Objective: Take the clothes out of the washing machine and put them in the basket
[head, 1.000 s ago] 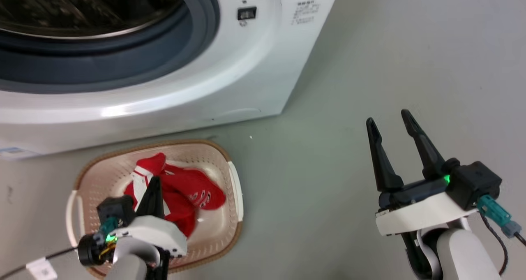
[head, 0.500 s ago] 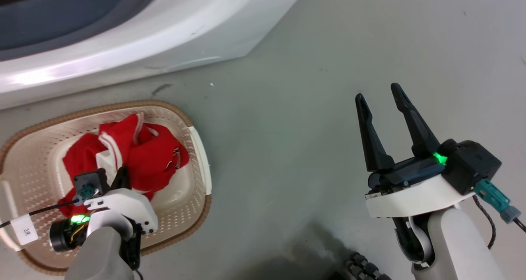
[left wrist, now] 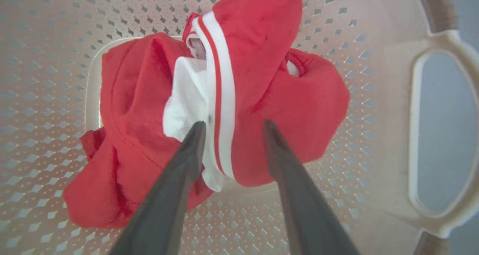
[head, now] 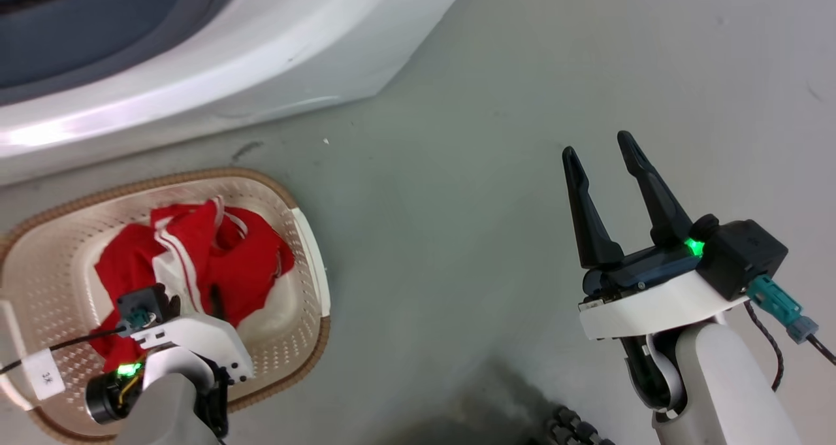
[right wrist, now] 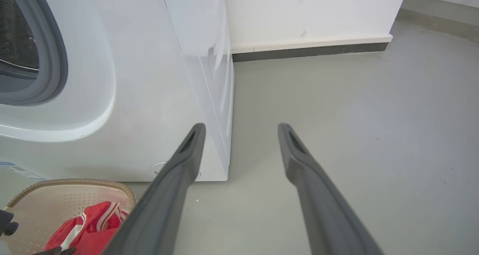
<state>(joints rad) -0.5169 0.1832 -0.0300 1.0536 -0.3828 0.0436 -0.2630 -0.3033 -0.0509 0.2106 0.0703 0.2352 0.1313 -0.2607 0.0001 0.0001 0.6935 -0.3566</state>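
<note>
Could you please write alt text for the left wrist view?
Red clothes with white stripes lie heaped in the cream perforated basket, seen from above. The left gripper hangs open over them, holding nothing.

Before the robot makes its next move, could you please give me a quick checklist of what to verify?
1. Clothes inside the basket: ok, nothing hangs over its edge.
2. Left gripper open: ok, fingers apart above the clothes.
3. Its tips clear of the cloth: cannot tell.
4. Right gripper empty: ok, open above the floor.
5. Washing machine emptied: cannot tell, drum hardly visible.
</note>
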